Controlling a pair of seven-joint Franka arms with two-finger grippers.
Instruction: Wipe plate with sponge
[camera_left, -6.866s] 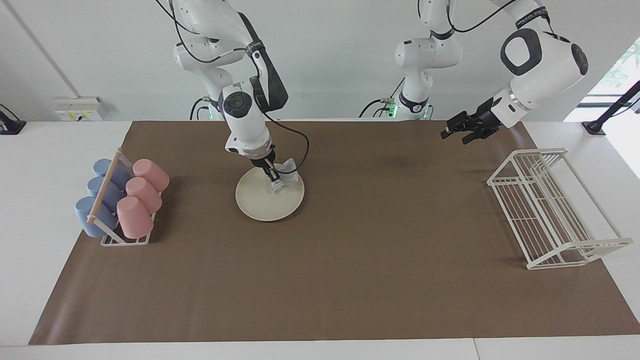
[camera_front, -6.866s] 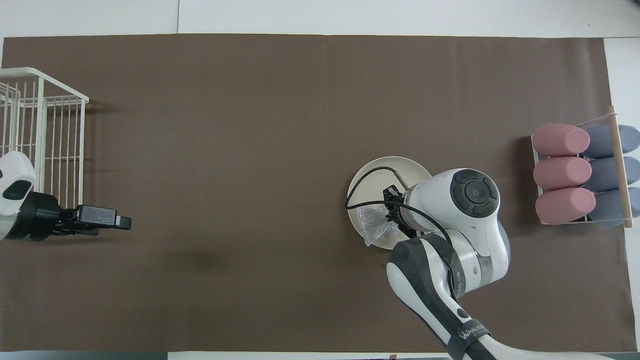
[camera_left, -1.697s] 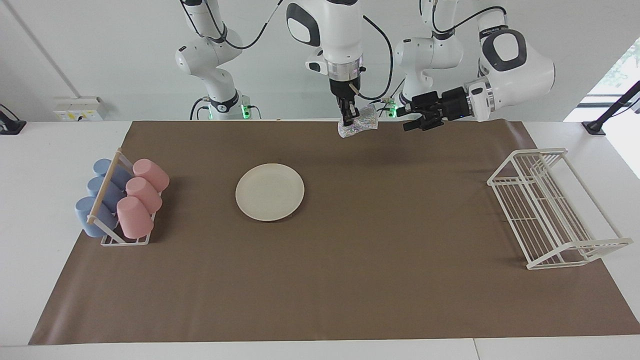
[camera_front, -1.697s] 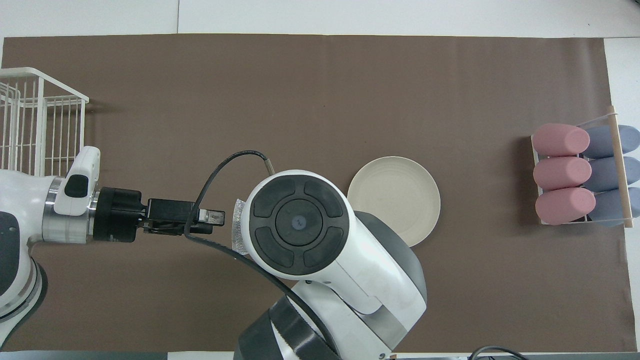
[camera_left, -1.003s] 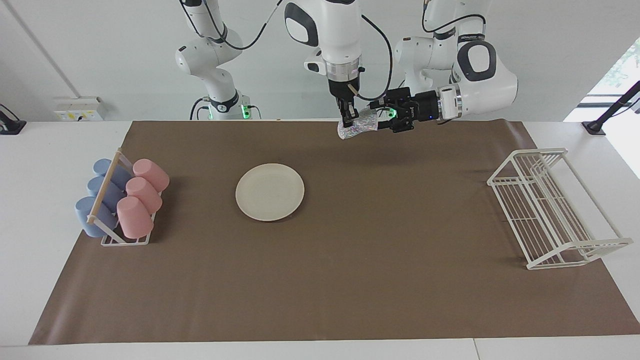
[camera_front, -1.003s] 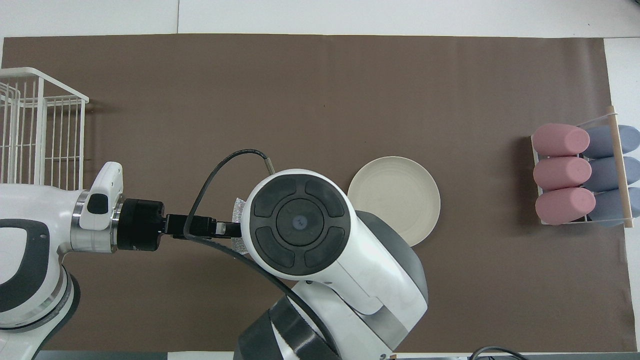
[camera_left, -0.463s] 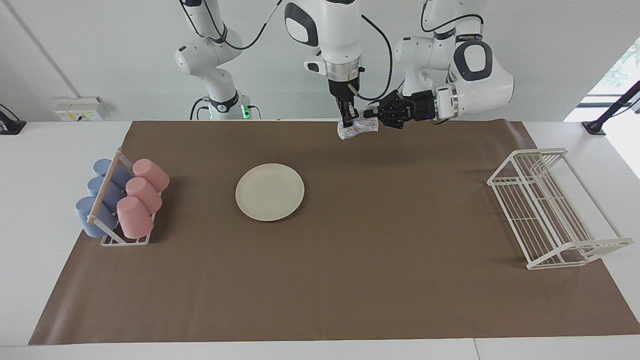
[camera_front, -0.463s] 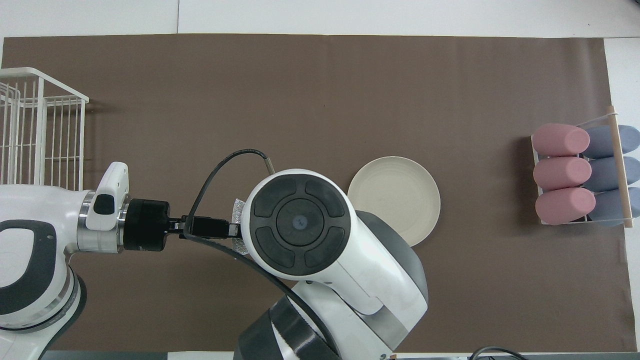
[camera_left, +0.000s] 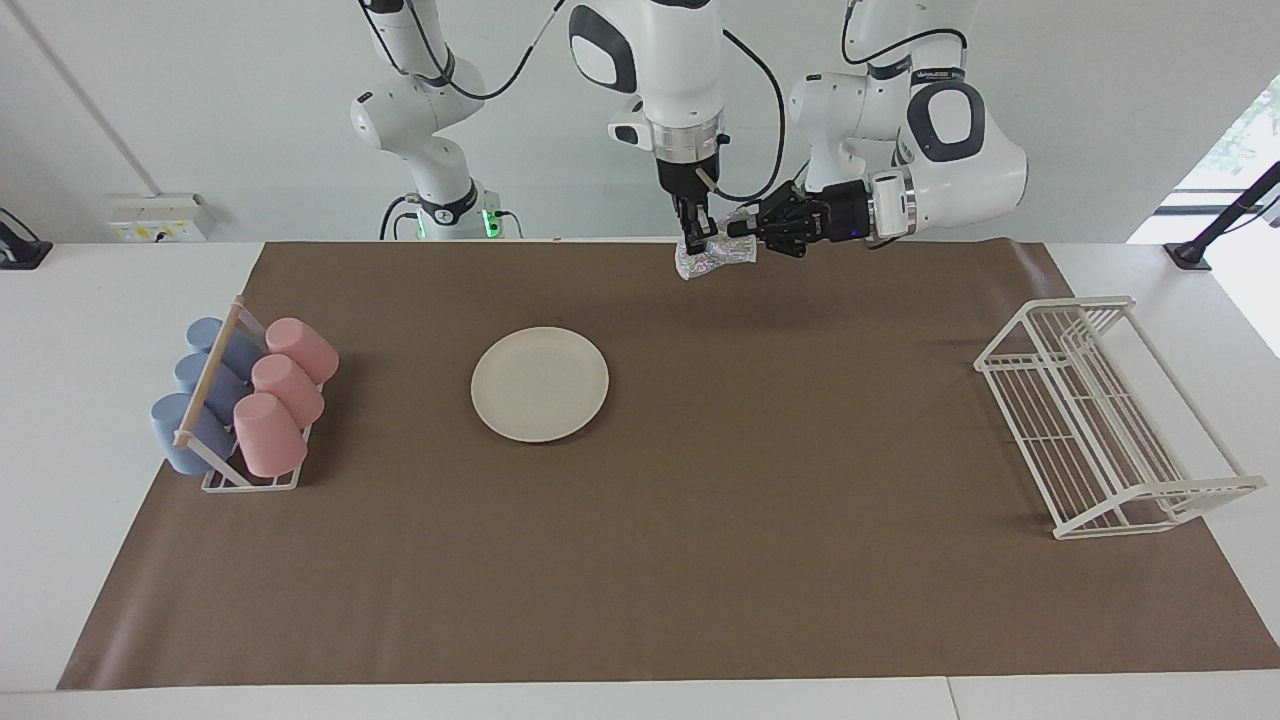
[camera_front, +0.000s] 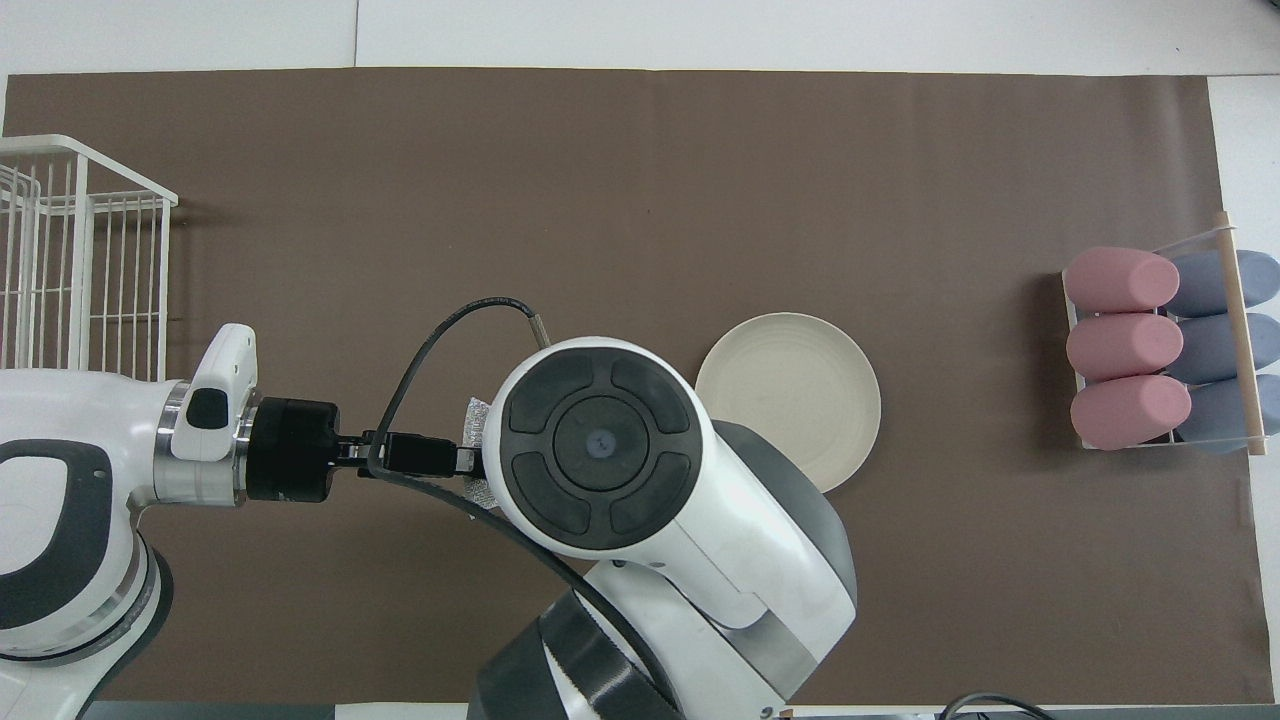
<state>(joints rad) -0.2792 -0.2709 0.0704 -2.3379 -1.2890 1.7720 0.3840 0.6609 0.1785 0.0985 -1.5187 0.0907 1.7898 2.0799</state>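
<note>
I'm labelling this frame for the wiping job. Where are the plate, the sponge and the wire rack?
plate (camera_left: 539, 384), facing view, centre of its flat face.
sponge (camera_left: 718, 256), facing view, silvery wad hanging between the two grippers.
wire rack (camera_left: 1092, 421), facing view, its slatted base.

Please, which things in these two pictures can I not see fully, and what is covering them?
- Overhead view: the sponge shows only as a sliver. The right arm's wrist covers the rest of it, and covers the right pincer entirely.
- Overhead view: the same arm covers the plate's edge nearest the robots.
- Overhead view: the wire rack is cut off by the picture's edge.
- Facing view: the pink cups partly hide the blue cups.
</note>
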